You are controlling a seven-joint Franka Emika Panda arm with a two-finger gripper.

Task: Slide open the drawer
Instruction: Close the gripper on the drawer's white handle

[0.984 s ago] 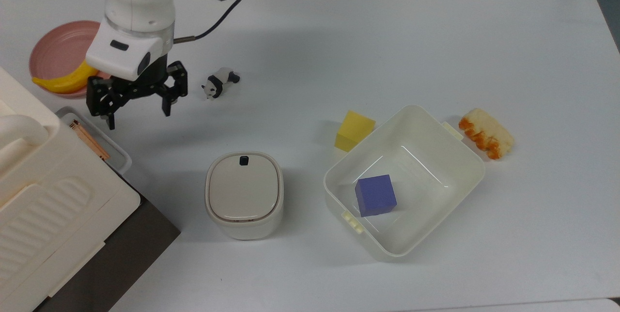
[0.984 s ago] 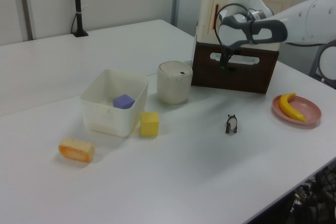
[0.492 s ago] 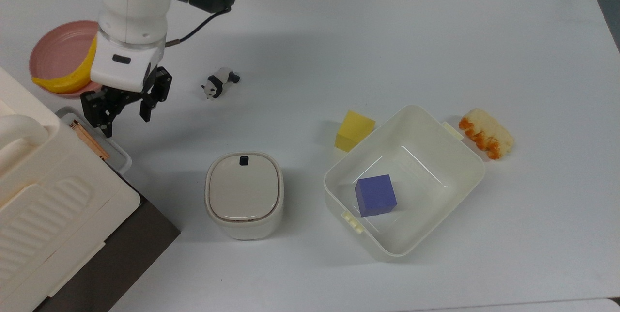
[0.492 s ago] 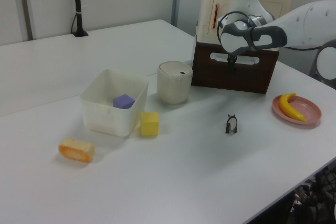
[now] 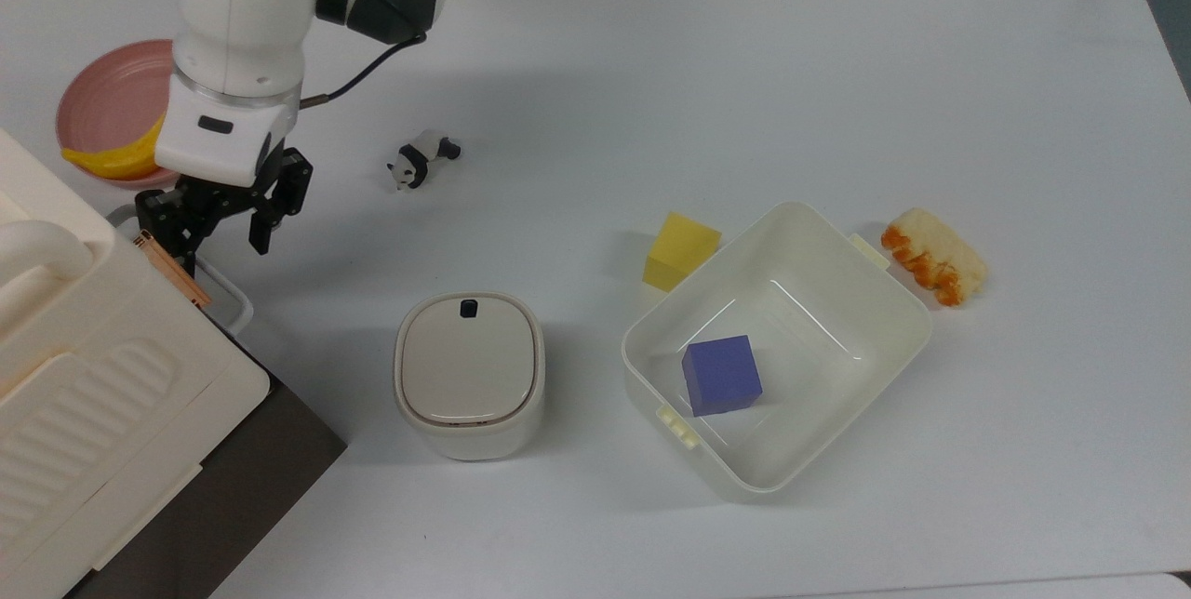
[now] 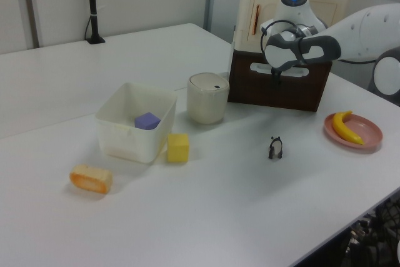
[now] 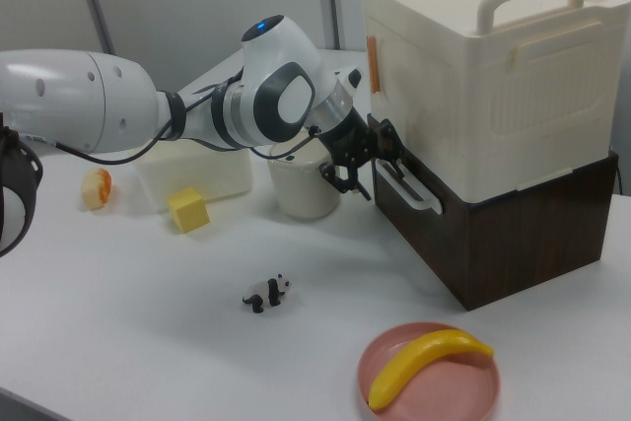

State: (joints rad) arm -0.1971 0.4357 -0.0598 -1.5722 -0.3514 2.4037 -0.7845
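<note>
1. Since the whole job hangs on the drawer [image 7: 490, 234], that gets placed first; it's the dark brown box sat under the cream ribbed case [image 7: 473, 76], at the right view's right edge of the table [image 5: 744, 69]; its front panel looks flush, so it's judged not yet slid out.

2. The white loop handle [image 7: 406, 184] is mounted flat across that front panel; its long axis is seen running sideways along the panel, level with the tabletop.

3. The gripper [image 7: 362, 160] is parked right at the handle's end nearest the white lidded pot [image 7: 302, 184]; the fingers are spread partway with nothing held between them; whether a fingertip is already touching the loop can't be told.

4. The relation that matters: in the top view the handle [image 5: 223, 287] lies just below and to the top view's left of the gripper [image 5: 219, 232]; the spread of the fingers seems set roughly across the bar, so a short push inward is probably needed before closing, then a pull straight out from the panel.

5. Further out, a panda figurine [image 5: 421, 162] is lying near the arm, and a banana [image 7: 426, 362] on a pink plate [image 7: 463, 396]; the open tub [image 5: 837, 283], blue cube [image 5: 721, 374], yellow block [image 5: 681, 250] and bread piece [image 5: 933, 255] are sat well apart from the action.
</note>
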